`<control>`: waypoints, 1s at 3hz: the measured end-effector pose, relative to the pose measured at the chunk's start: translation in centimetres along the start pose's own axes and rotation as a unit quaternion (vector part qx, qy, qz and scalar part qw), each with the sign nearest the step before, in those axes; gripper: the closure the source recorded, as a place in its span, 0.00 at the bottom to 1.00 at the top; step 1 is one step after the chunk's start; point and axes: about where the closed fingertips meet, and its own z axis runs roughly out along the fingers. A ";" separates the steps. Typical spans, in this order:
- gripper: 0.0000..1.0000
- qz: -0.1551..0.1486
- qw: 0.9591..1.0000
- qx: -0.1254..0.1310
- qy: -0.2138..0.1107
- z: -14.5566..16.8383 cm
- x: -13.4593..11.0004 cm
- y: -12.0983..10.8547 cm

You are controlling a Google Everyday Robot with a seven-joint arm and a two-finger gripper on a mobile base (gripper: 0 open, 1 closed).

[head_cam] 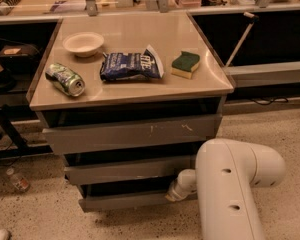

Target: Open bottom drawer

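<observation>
The bottom drawer [125, 200] is the narrowest grey drawer, lowest in the cabinet, with a plain slanted front and a dark gap above it. Above it sit the mid-width drawer [127, 170] and the widest drawer [132, 133] with white scratches. My white arm [230, 184] reaches in from the lower right. My gripper [174, 193] is at the right end of the bottom drawer's front, mostly hidden behind the wrist.
On the cabinet top [135, 31] lie a white bowl [83, 43], a green can [65, 79] on its side, a blue chip bag [131, 65] and a green-and-yellow sponge [185, 64]. A small bottle [17, 180] lies on the speckled floor at left. Dark shelving stands behind.
</observation>
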 end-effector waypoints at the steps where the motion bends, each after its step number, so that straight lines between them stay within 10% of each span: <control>1: 1.00 0.004 1.000 -0.002 0.000 -0.5 0.3 0.4; 3: 1.00 0.008 1.000 -0.008 0.007 -0.5 0.8 1.1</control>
